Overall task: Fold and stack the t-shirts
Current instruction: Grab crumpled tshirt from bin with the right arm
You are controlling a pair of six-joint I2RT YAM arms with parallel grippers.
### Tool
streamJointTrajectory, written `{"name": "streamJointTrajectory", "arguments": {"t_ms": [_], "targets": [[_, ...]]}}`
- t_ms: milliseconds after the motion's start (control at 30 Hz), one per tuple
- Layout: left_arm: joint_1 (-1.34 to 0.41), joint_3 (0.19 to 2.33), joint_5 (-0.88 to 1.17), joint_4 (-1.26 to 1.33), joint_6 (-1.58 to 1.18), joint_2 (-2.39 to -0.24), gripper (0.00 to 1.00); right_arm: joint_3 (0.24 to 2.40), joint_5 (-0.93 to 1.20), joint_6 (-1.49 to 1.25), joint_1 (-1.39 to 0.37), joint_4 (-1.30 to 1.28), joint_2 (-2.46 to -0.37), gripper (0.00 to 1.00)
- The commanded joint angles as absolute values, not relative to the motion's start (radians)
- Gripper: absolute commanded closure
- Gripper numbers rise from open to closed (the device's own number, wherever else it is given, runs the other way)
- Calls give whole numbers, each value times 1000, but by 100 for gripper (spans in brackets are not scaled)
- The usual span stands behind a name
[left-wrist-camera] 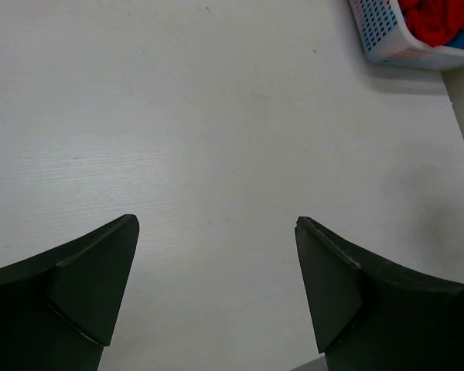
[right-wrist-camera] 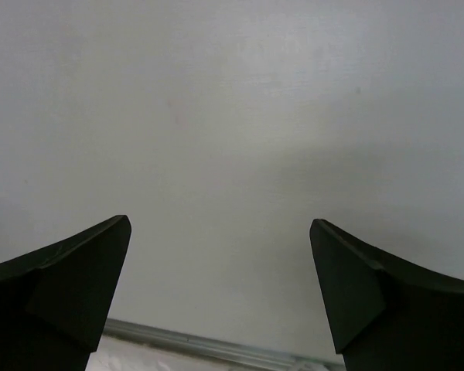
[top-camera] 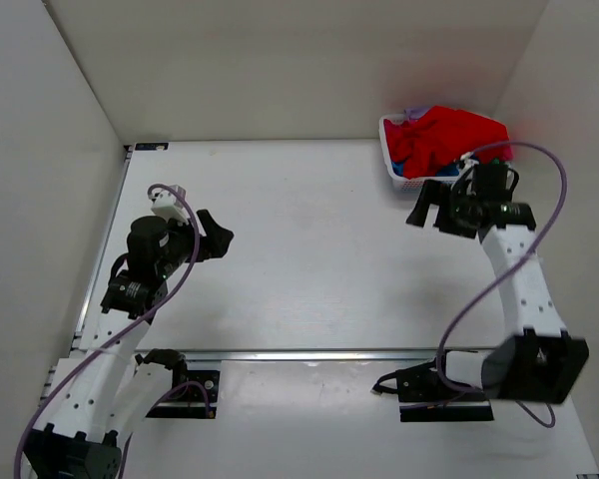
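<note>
The t-shirts lie heaped in a white mesh basket (top-camera: 397,172) at the table's far right corner. A bright red one (top-camera: 451,135) is on top, with a bit of blue (top-camera: 445,172) and lavender (top-camera: 415,114) showing under it. In the left wrist view the basket (left-wrist-camera: 387,35) with the red shirt (left-wrist-camera: 437,19) sits at the upper right. My right gripper (top-camera: 424,205) hovers open just in front of the basket, pointing left, with only bare table between its jaws (right-wrist-camera: 220,224). My left gripper (top-camera: 218,235) is open over the table's left side, holding nothing (left-wrist-camera: 216,224).
White walls enclose the table on the left, back and right. A metal rail (top-camera: 309,352) crosses the table near the arm bases and shows low in the right wrist view (right-wrist-camera: 201,344). White tabletop (top-camera: 309,249) lies between the two arms.
</note>
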State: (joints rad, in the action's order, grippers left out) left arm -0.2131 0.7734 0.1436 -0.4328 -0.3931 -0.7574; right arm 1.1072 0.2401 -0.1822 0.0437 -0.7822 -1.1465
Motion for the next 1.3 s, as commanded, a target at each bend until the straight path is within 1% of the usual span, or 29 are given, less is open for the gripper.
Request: {"name": "streamJointTrajectory", "arguments": {"t_ms": [0, 33, 133, 200, 267, 333, 400, 433, 467, 500, 533, 633, 667, 700, 733, 767, 800, 833, 867, 900, 933, 967, 1033, 1100, 1133, 1267], "targets": [[-236, 807, 161, -426, -383, -795, 6, 1305, 480, -99, 135, -850, -1340, 1], [-238, 801, 176, -407, -387, -792, 6, 1299, 498, -101, 140, -841, -1339, 0], [-235, 743, 189, -385, -397, -766, 6, 1110, 518, -175, 121, -649, -1241, 0], [-230, 730, 190, -383, -382, -767, 7, 1078, 528, -184, 124, -624, -1232, 1], [-238, 729, 192, -387, -374, -765, 6, 1110, 496, -199, 124, -646, -1259, 1], [-232, 718, 198, -382, -371, -773, 7, 1213, 508, -152, 141, -689, -1298, 1], [-229, 706, 212, -367, -377, -779, 6, 1276, 425, -129, 123, -669, -1307, 1], [-232, 704, 198, -359, -376, -784, 7, 1298, 387, -114, 120, -638, -1307, 9], [-244, 700, 187, -357, -388, -785, 6, 1302, 397, -101, 124, -615, -1308, 33], [-253, 707, 177, -362, -385, -802, 7, 1314, 393, -109, 138, -570, -1310, 99], [-255, 716, 173, -361, -384, -819, 7, 1307, 437, -127, 156, -502, -1313, 100], [-255, 729, 193, -362, -370, -853, 7, 1324, 546, -195, 201, -382, -1359, 100], [-250, 724, 198, -350, -376, -851, 7, 1318, 599, -227, 215, -318, -1379, 94], [-249, 710, 201, -333, -382, -847, 7, 1313, 624, -245, 218, -272, -1388, 79], [-247, 701, 204, -321, -385, -844, 7, 1280, 696, -308, 227, -161, -1402, 58], [-247, 693, 201, -301, -382, -842, 7, 1231, 768, -384, 244, -23, -1420, 47], [-244, 689, 206, -292, -387, -841, 7, 1212, 796, -432, 247, 44, -1428, 43], [-238, 687, 199, -285, -382, -839, 7, 1215, 801, -487, 247, 111, -1466, 43], [-244, 690, 201, -285, -377, -859, 7, 1285, 717, -427, 223, 27, -1520, 44], [-241, 705, 195, -282, -362, -874, 8, 1371, 627, -319, 192, -108, -1543, 39], [-242, 706, 192, -287, -356, -879, 8, 1403, 436, -270, 128, -145, -1586, 25], [-233, 727, 184, -294, -336, -905, 7, 1443, 296, -199, 70, -176, -1617, 18], [-241, 753, 167, -308, -305, -934, 7, 1497, 194, -175, 29, -192, -1678, 16], [-235, 761, 158, -295, -298, -953, 8, 1551, 117, -173, 25, -196, -1768, 22], [-235, 762, 155, -281, -296, -957, 7, 1584, 74, -169, 20, -198, -1816, 27], [-235, 767, 132, -271, -276, -977, 7, 1703, -46, -183, 31, -265, -1962, 30]]}}
